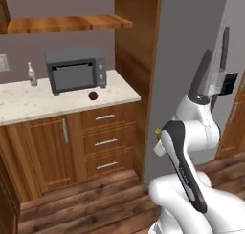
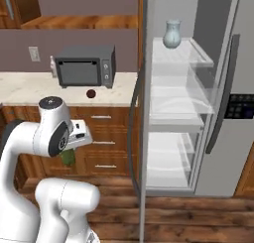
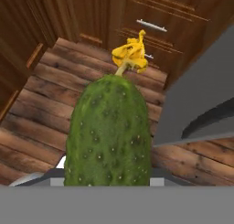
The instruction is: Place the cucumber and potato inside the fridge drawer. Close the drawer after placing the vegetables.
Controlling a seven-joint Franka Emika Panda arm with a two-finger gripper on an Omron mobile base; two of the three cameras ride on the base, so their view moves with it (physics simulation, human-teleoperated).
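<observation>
Centrally in the hand view, the bumpy dark green cucumber (image 3: 109, 131) with its shrivelled yellow tip stands upright, clamped in the white arm's two-finger gripper (image 3: 108, 175), above the brown plank floor (image 3: 41, 113); in the right base view the gripper (image 2: 74, 143) sits low before the wooden cabinet drawers (image 2: 101, 140), the cucumber (image 2: 68, 157) hanging beneath it; the small round reddish-brown potato (image 1: 93, 95) rests on the pale speckled stone counter (image 1: 28, 101), just in front of the dark grey microwave (image 1: 75, 69); the grey fridge door (image 2: 143, 118) stands open, revealing white shelves and, low in the interior, the translucent frosted fridge drawer (image 2: 166, 160); a pale blue-green vase (image 2: 172, 34) occupies the top shelf.
</observation>
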